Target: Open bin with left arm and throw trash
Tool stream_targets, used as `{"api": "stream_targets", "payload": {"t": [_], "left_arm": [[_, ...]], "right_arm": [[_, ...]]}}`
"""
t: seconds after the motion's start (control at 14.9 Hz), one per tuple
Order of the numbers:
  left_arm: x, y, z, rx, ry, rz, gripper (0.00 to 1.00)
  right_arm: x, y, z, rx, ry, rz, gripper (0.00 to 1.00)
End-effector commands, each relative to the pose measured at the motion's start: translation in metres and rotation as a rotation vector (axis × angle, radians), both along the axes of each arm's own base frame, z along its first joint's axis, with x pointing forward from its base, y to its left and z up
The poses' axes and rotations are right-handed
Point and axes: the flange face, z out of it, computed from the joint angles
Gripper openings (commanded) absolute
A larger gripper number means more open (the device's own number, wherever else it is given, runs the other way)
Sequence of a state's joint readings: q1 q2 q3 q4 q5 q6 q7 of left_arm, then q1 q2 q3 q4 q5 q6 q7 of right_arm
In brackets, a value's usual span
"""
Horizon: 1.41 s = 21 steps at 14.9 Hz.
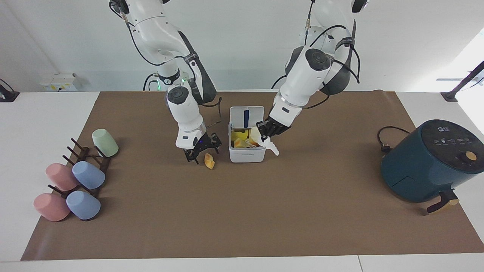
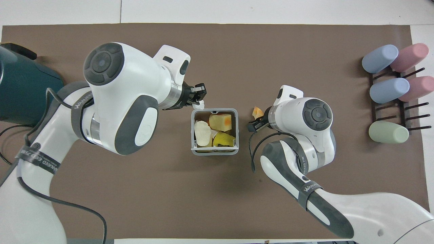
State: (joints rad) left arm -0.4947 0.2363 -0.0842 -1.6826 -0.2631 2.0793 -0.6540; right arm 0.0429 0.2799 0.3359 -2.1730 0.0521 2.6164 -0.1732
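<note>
While the bin (image 1: 247,149) is standing near the middle of the brown mat (image 1: 242,226) in the facing view, its lid (image 1: 246,116) is being held upright on the edge nearer the robots, and yellow, orange and cream scraps (image 1: 244,139) are lying inside. A crumpled white tissue (image 1: 269,144) is being gripped by the left gripper (image 1: 266,130), whose fingers are closed on it over the bin's rim toward the left arm's end of the table. An orange peel chunk (image 1: 209,161) is lying on the mat just beside the bin, toward the right arm's end. The right gripper (image 1: 200,148) is being held low beside that chunk with its fingers spread; contact with the chunk cannot be made out. A dark teal air fryer (image 1: 431,160) is sitting at the left arm's end, and a rack of cups (image 1: 79,177) at the right arm's end.

In the overhead view, the left gripper (image 2: 198,98) with the tissue (image 2: 199,105) is being shown at the bin's (image 2: 214,154) corner farther from the robots. The right gripper (image 2: 255,124) is being shown beside the peel chunk (image 2: 257,111).
</note>
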Motion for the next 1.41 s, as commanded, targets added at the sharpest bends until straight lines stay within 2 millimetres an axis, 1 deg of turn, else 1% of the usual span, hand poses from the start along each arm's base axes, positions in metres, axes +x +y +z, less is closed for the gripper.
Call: {"api": "stream_targets", "payload": {"t": [0.0,0.07,0.13,0.2,0.34,0.47,0.61,0.67,0.74,0.88,0.94,1.01,1.08,1.14,1.21,1.28,1.35], "left_arm": [[-0.023,-0.016,-0.028,-0.013,0.005,-0.017,0.00],[-0.030,-0.023,-0.034,-0.011,0.001,-0.030,0.00],[-0.039,-0.034,-0.041,-0.009,0.002,-0.049,0.00],[-0.044,-0.037,-0.049,-0.005,0.003,-0.056,0.00],[-0.046,-0.035,-0.060,0.002,0.004,-0.060,0.00],[-0.047,-0.034,-0.062,0.006,0.009,-0.065,0.00],[-0.050,-0.033,-0.069,0.013,0.018,-0.069,0.02],[-0.051,-0.032,-0.070,0.015,0.020,-0.067,0.11],[-0.051,-0.032,-0.069,0.016,0.021,-0.068,0.34],[-0.052,-0.032,-0.070,0.021,0.028,-0.069,0.75],[-0.055,-0.034,-0.070,0.024,0.033,-0.076,1.00],[-0.056,-0.035,-0.070,0.025,0.038,-0.078,1.00],[-0.056,-0.034,-0.069,0.030,0.045,-0.080,1.00],[-0.056,-0.034,-0.068,0.033,0.050,-0.083,1.00],[-0.057,-0.035,-0.068,0.036,0.055,-0.087,1.00],[-0.057,-0.033,-0.067,0.039,0.057,-0.086,1.00],[-0.056,-0.033,-0.065,0.039,0.058,-0.086,1.00]], "right_arm": [[-0.009,-0.002,-0.003,-0.011,-0.019,0.035,0.00],[-0.009,-0.002,-0.003,-0.011,-0.018,0.031,0.00],[-0.009,0.001,-0.001,-0.010,-0.020,0.029,0.00],[-0.009,0.003,0.002,-0.007,-0.024,0.023,0.00],[-0.008,0.004,0.010,0.000,-0.029,-0.021,0.00],[-0.008,0.004,0.028,0.001,-0.040,-0.055,0.00],[-0.008,0.005,0.053,-0.006,-0.024,-0.105,0.00],[-0.008,0.006,0.067,-0.013,-0.002,-0.144,0.00],[-0.008,0.008,0.082,-0.017,0.013,-0.184,0.00],[-0.011,0.011,0.109,-0.022,0.047,-0.268,0.00],[-0.011,0.013,0.124,-0.020,0.068,-0.318,0.00],[-0.014,0.024,0.138,-0.027,0.097,-0.352,0.00],[-0.013,0.032,0.153,-0.026,0.127,-0.412,0.00],[-0.014,0.041,0.161,-0.024,0.153,-0.475,0.00],[-0.016,0.051,0.167,-0.016,0.169,-0.526,0.00],[-0.021,0.064,0.169,-0.003,0.182,-0.566,0.00],[-0.022,0.070,0.169,0.017,0.193,-0.605,0.00]]}}
